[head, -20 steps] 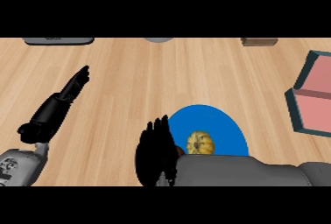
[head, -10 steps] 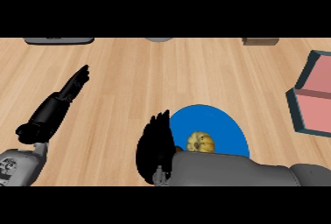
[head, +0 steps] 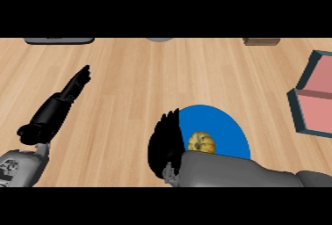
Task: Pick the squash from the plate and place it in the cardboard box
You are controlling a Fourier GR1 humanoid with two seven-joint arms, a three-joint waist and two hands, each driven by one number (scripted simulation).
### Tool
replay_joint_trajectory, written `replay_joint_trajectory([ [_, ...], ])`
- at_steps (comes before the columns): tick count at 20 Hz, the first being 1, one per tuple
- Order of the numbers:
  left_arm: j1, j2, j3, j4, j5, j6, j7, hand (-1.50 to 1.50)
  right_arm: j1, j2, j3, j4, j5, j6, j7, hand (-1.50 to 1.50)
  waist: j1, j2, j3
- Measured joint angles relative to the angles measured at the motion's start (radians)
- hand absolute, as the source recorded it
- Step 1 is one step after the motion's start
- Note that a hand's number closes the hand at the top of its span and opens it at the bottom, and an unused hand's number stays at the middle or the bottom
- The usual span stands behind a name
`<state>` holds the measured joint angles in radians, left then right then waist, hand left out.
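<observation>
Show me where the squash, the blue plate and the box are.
squash [head: 201, 143]: head view, its visible ribbed top.
blue plate [head: 224, 125]: head view, bare part near the far rim.
box [head: 319, 112]: head view, its pink inner floor.

No words, labels, brand names, numbers or signs can be read on anything in view.
</observation>
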<state>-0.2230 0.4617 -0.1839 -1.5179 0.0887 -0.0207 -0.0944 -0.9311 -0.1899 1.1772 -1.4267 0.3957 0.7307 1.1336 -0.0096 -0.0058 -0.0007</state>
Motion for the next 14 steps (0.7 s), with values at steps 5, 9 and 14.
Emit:
replay_joint_trajectory([
  [5, 0.006, -0.007, 0.012, 0.015, -0.017, -0.011, -0.018, 0.00, 0.064, 0.001, -0.035, -0.012, 0.054, 0.026, -0.018, -1.50, 0.002, 0.001, 0.000],
  [9, 0.001, -0.021, 0.016, 0.013, -0.027, -0.017, -0.011, 0.00, 0.114, -0.017, -0.055, -0.014, 0.119, 0.044, -0.045, -1.50, 0.003, 0.002, 0.000],
  [14, -0.002, -0.027, 0.027, 0.009, -0.030, -0.029, -0.003, 0.00, 0.145, -0.024, -0.071, 0.016, 0.207, 0.065, -0.068, -1.50, 0.005, 0.003, 0.000],
])
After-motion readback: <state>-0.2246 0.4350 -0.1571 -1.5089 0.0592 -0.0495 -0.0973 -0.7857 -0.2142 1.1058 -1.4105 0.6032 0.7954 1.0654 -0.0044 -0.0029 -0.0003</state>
